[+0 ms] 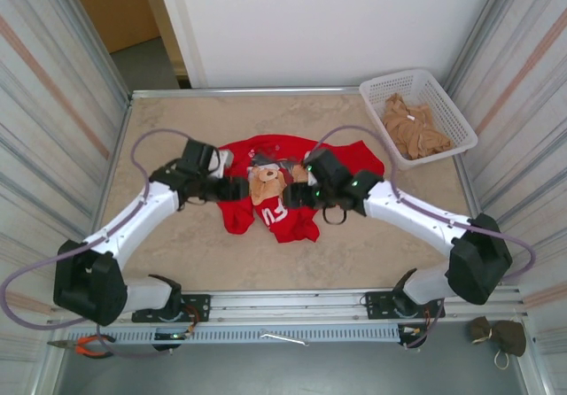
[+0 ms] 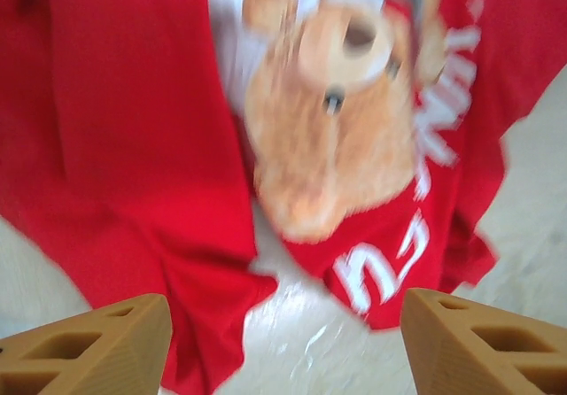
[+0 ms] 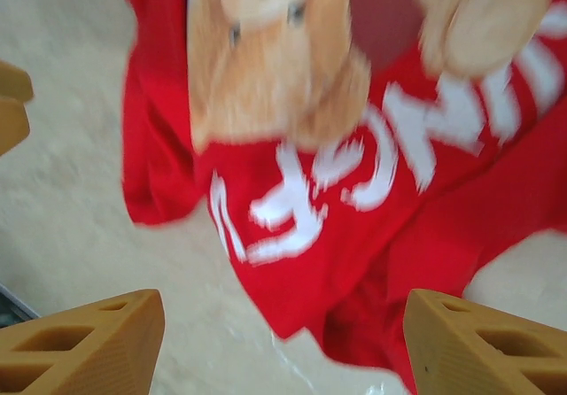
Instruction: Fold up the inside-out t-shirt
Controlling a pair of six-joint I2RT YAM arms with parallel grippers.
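Red t-shirt (image 1: 332,160) lying bunched mid table (image 1: 177,244), bear print (image 1: 264,183) showing. Your left gripper (image 2: 285,311) and right gripper (image 3: 283,306) hovering just above it, jaws spread, gripping nothing; likely you are lining up fresh pinches for folding.

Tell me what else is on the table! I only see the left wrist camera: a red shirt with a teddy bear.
Observer: A white basket sits in the far right corner, holding a tan cloth.
Operator: Where's the other arm?
Observer: The right gripper hangs open above the t-shirt, over its printed letters.
Operator: Is the shirt flat?
Observer: No, its whole outline is bunched and uneven, not spread out.
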